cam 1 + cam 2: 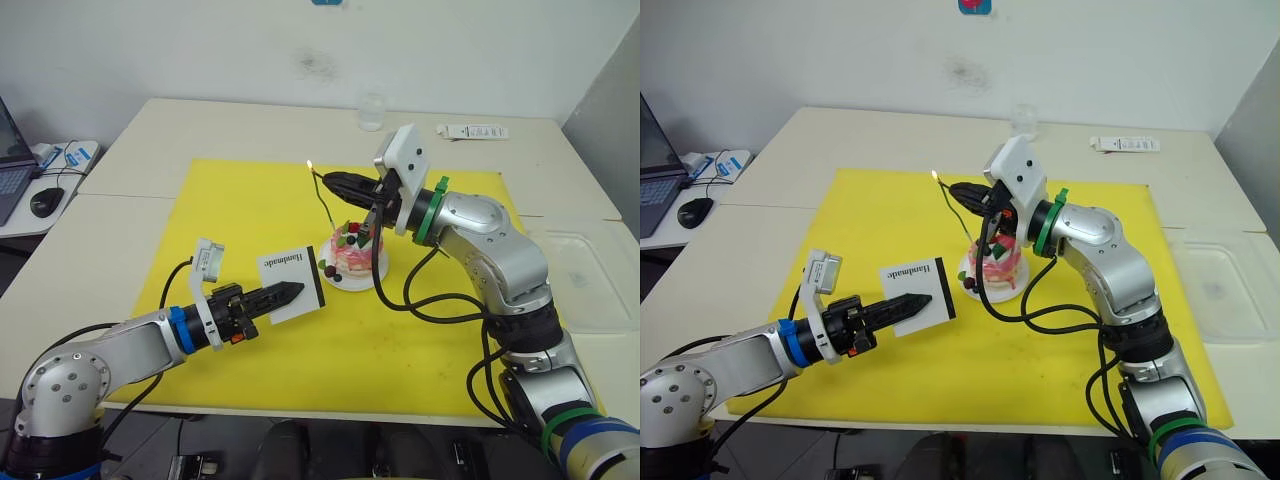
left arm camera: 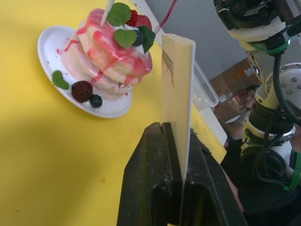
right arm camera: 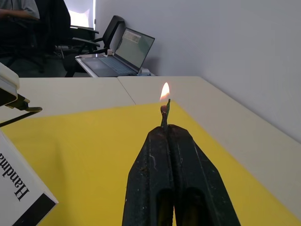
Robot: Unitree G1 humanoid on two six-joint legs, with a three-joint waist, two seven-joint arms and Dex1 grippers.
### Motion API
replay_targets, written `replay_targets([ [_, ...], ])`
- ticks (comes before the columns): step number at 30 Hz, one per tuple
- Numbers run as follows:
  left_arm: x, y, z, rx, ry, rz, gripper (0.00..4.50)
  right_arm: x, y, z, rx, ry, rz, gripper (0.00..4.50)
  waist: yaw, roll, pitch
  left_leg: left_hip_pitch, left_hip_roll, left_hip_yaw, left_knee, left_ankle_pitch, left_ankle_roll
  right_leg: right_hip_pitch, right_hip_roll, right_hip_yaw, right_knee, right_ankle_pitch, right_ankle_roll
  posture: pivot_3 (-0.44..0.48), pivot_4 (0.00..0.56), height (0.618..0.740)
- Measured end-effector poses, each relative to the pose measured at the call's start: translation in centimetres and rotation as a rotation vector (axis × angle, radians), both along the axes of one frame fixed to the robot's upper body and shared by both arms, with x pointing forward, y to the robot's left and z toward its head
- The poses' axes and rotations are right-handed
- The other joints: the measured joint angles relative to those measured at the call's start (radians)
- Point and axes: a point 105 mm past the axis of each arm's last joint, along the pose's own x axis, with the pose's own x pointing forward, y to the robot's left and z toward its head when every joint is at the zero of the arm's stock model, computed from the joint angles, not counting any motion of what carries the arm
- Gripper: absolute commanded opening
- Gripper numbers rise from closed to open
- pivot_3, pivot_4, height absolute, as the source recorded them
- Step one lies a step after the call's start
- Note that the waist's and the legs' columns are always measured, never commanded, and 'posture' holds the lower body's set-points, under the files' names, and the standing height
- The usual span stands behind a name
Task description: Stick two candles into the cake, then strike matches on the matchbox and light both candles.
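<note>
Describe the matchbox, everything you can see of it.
The matchbox is a flat white rectangular box, cardboard by its look, with small black "Handmade" lettering on its face and a black strip along one edge. It is held off the yellow mat, its lettered face turned up, one end clamped between the shut fingers of the left gripper. It sits just left of the cake, apart from its plate. Only the gripper touches it.
</note>
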Motion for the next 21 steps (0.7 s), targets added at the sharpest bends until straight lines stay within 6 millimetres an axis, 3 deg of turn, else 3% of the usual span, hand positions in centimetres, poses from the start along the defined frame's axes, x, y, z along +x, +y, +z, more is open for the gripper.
replay_targets([
  [21, -0.06, 0.04, 0.03, 0.005, -0.001, -0.006, 0.00, -0.88, 0.23, 0.41, 0.004, -0.002, 0.040, 0.02, 0.000, 0.000, 0.000, 0.000, 0.000, 0.000, 0.000, 0.000, 0.000, 0.000, 0.000, 0.000, 0.000, 0.000, 0.000, 0.000, 0.150, 0.740],
])
